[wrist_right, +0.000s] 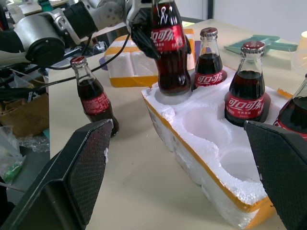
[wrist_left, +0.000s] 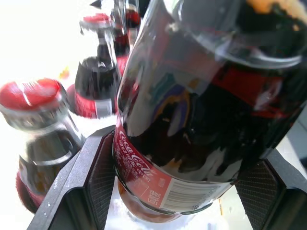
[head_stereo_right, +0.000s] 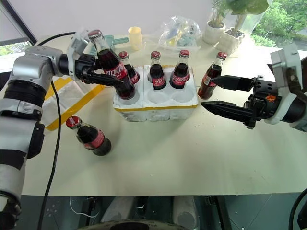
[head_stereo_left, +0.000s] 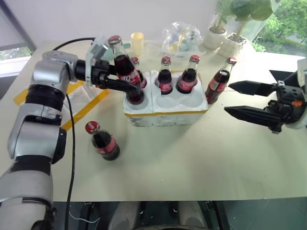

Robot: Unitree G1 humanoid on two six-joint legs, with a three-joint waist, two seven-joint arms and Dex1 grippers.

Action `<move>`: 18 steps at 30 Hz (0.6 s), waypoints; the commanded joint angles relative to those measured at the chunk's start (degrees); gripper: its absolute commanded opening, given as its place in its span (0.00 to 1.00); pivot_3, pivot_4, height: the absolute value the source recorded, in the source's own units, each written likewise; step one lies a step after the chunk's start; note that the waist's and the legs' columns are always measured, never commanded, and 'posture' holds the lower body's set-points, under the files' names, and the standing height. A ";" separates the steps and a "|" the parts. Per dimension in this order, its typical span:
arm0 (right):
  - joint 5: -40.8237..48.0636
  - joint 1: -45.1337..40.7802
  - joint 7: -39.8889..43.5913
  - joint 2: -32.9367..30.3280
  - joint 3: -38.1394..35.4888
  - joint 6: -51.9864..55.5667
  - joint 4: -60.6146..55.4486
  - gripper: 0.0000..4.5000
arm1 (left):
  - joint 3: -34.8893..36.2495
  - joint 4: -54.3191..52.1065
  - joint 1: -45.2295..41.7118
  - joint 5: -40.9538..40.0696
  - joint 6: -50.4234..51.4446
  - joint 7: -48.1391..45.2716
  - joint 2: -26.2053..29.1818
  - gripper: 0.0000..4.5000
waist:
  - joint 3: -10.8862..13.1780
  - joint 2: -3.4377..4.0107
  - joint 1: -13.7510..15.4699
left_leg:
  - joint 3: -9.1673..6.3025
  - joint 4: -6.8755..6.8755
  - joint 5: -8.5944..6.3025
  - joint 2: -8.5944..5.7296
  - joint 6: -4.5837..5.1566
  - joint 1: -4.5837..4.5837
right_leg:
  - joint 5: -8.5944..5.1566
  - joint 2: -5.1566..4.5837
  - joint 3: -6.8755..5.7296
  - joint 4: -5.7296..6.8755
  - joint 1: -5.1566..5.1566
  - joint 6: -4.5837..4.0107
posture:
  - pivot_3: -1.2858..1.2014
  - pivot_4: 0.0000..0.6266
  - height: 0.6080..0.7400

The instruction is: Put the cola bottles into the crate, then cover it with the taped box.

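Left gripper (head_stereo_left: 125, 82), jaws clamped on a tilted cola bottle (head_stereo_left: 125, 72) entering the crate (head_stereo_left: 165, 112): it may jam on the well's rim; right gripper (head_stereo_left: 247, 99) jaws apart.

Bright daylight from windows at back, soft faint shadows on tabletop (head_stereo_left: 192, 158). Left wrist view blown out white, nearest cola bottle (wrist_left: 201, 105) blurred, glare on glass. Head views sharp.

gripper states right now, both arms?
Left gripper: shut on a cola bottle, its base at a front well of the crate.
Right gripper: open, empty, beside the bottle standing right of the crate.
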 commanded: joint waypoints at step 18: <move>-3.02 -5.21 -2.07 1.00 6.41 -4.93 1.28 1.00 | 5.86 -4.07 5.82 5.78 -4.56 4.13 -1.31 1.00 | -0.02 0.02 -0.01 | 0.01 0.02 0.01 0.00 -0.01 0.03 | 0.01 0.04 -0.01 0.04 0.00 -0.01 | 0.52 0.24 1.00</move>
